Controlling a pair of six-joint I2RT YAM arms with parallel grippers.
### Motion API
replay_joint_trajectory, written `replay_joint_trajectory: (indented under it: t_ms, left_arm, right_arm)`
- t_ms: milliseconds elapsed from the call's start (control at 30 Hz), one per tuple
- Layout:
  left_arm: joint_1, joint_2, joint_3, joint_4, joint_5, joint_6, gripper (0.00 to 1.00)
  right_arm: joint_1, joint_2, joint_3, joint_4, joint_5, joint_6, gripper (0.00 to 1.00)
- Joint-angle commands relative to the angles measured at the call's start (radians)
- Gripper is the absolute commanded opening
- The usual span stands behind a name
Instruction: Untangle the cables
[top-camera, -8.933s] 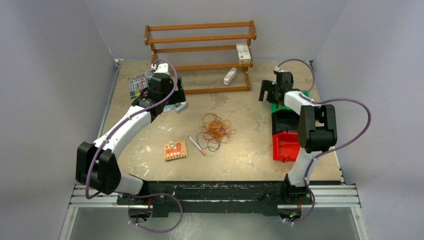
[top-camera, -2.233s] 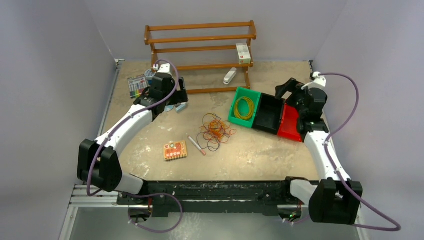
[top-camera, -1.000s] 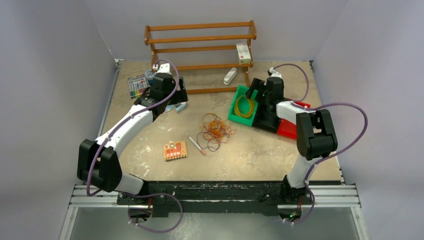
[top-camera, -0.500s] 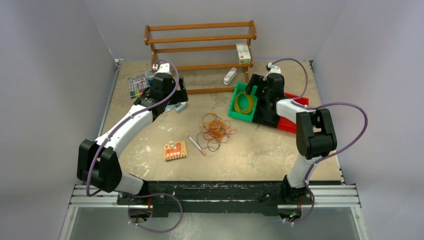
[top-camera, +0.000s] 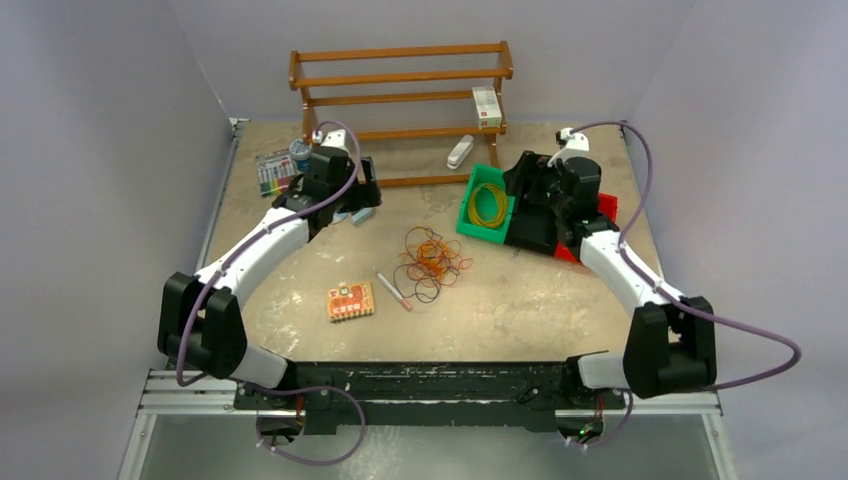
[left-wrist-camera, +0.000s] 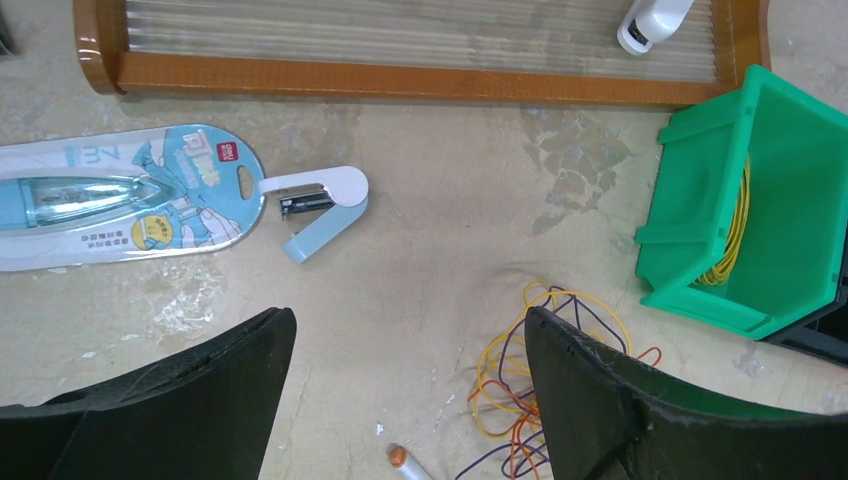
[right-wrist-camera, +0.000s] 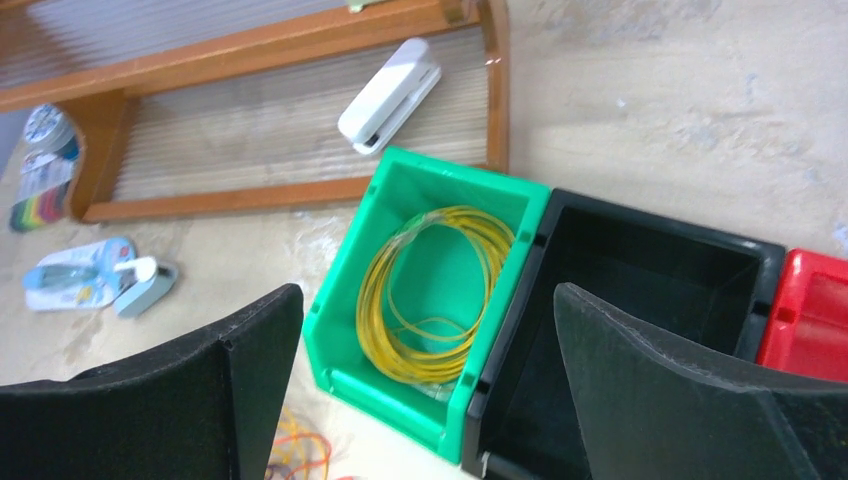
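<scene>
**Near edge.** An orange packet (top-camera: 350, 300) and a pen (top-camera: 393, 290) lie on the desk (top-camera: 500, 320), placed as in every earlier view.

**Mid-desk.** The cables (top-camera: 432, 262) form one loose knot of yellow, orange-red and dark strands. Its outline matches the earlier views, so no strand has been drawn out in this interval.

**Change noted.** Three bins that were lined along the right edge some seconds ago now stand in a row just right of the knot: green bin (top-camera: 466, 212), black bin (top-camera: 535, 232), red bin (top-camera: 604, 208). The green bin holds a yellow coil (top-camera: 489, 206), lying clear of the knot. Over the last second the right arm has swung its elbow outward. The right claw (right-wrist-camera: 428, 300) has risen higher above the bins, jaws wide apart and grasping nothing.

**Left side.** The left claw (left-wrist-camera: 408, 330) hovers over bare desk between a stapler (left-wrist-camera: 320, 205) and the knot. It is spread wide and empty, and has barely shifted.

**Far side.** The wooden rack (top-camera: 400, 75) is unchanged.

**Assessment.** The bins appear staged for sorting and one yellow cable looks already sorted. Separation of the remaining knot is not yet under way, and both claws are free to take a strand.
</scene>
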Motion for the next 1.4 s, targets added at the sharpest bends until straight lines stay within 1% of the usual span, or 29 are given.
replay_joint_trajectory:
  t_ms: [0,100,300,433,533,633,767,1067,1167,1367]
  left_arm:
    - [-0.014,0.015,0.023,0.058,0.039,-0.031,0.83]
    - [-0.033,0.032,0.017,0.067,0.037,-0.043,0.81]
    - [-0.080,0.042,-0.028,0.079,0.043,-0.056,0.78]
    - [-0.123,0.010,-0.107,0.086,0.041,-0.065,0.74]
    - [-0.153,-0.018,-0.177,0.089,0.031,-0.092,0.67]
    - [-0.154,-0.045,-0.247,0.107,0.040,-0.125,0.59]
    - [-0.156,-0.065,-0.318,0.153,0.078,-0.121,0.55]
    - [-0.163,-0.002,-0.335,0.222,0.172,-0.068,0.47]
    - [-0.172,0.021,-0.336,0.228,0.173,-0.062,0.45]
    - [-0.191,0.073,-0.332,0.237,0.178,-0.053,0.44]
  right_arm:
    - [0.011,-0.070,-0.042,-0.052,-0.120,0.043,0.95]
    - [0.035,-0.091,-0.059,-0.071,-0.165,0.077,0.95]
    - [0.109,-0.079,-0.065,-0.106,-0.234,0.089,0.89]
    - [0.152,-0.063,-0.075,-0.115,-0.245,0.087,0.87]
    - [0.164,-0.055,-0.080,-0.110,-0.260,0.090,0.85]
    - [0.174,-0.052,-0.074,-0.108,-0.247,0.093,0.83]
    - [0.187,-0.037,-0.075,-0.090,-0.238,0.110,0.82]
    - [0.205,0.001,-0.046,-0.095,-0.229,0.112,0.81]
    - [0.207,0.015,-0.031,-0.106,-0.233,0.102,0.81]
    - [0.208,0.022,-0.042,-0.099,-0.227,0.111,0.81]
